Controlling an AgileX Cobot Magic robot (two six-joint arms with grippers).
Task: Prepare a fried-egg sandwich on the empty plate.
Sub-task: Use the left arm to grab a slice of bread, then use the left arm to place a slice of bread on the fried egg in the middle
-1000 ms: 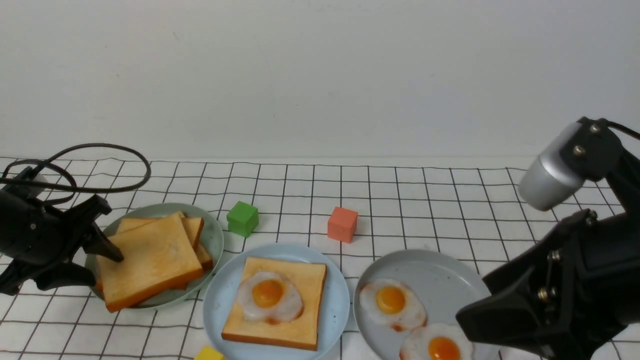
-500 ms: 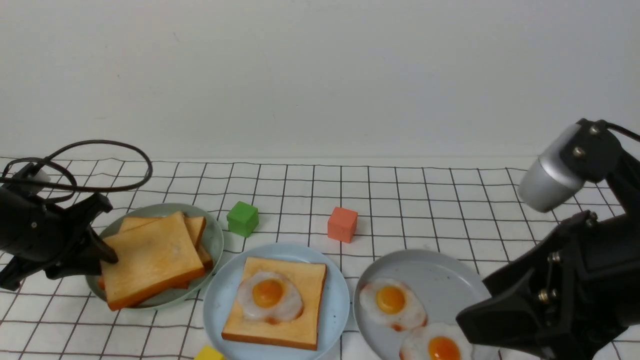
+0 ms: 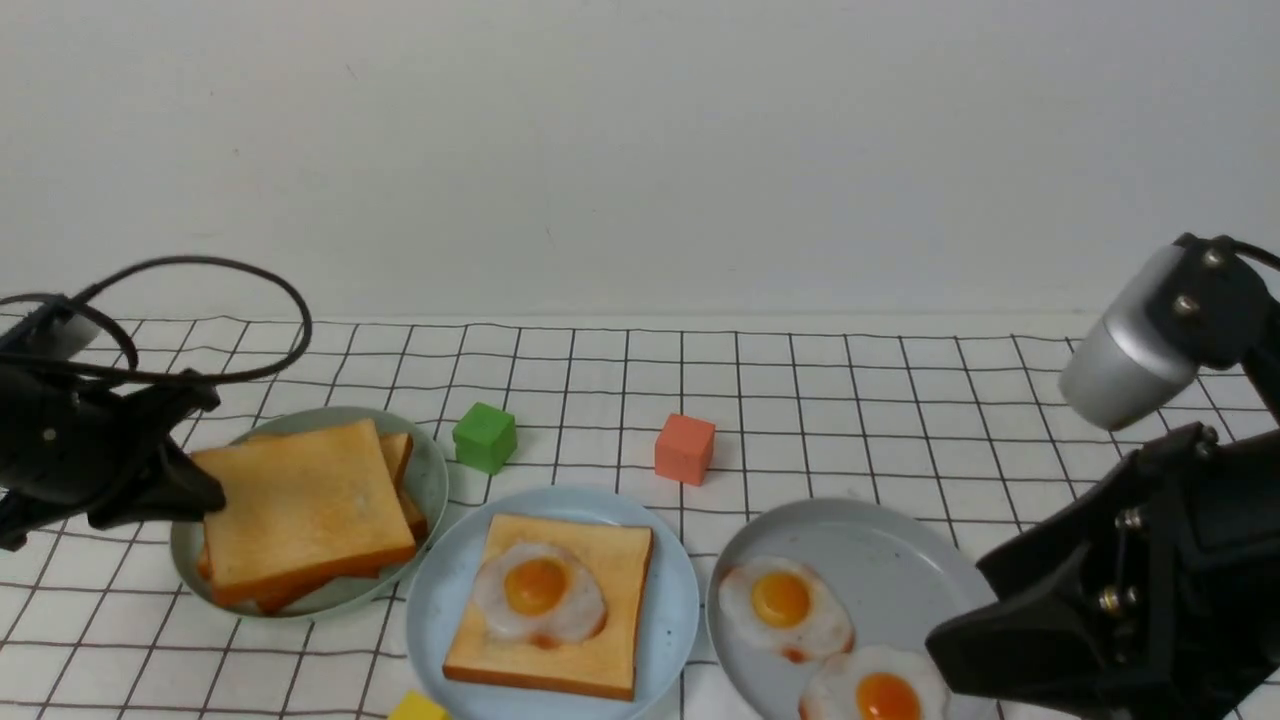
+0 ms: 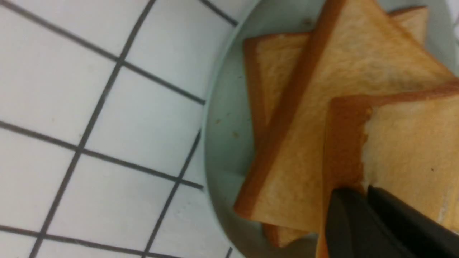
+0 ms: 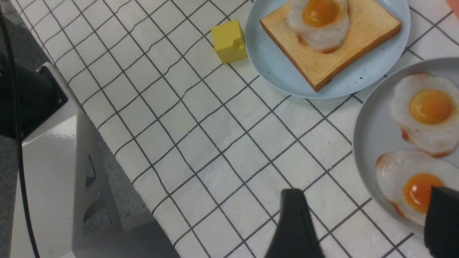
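Left gripper [image 3: 208, 490] of mine is closed on the edge of the top toast [image 3: 305, 500], over the green plate [image 3: 434, 480] at the left; my right gripper [image 3: 960, 612] is open. Lower centre, the blue plate [image 3: 675, 625] carries toast with egg [image 3: 538, 592]. I judge this is the closing step: next I should lift, carry it level and lower it gently onto the egg.

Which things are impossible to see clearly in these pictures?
- Far pad of the left pincer: left wrist view, hidden by the gripped toast.
- Lowest slices in the pile: front view, covered by upper toast.
- Yellow block's lower part: front view, cut by bottom edge.
- Right arm's base: front view, outside the right edge.
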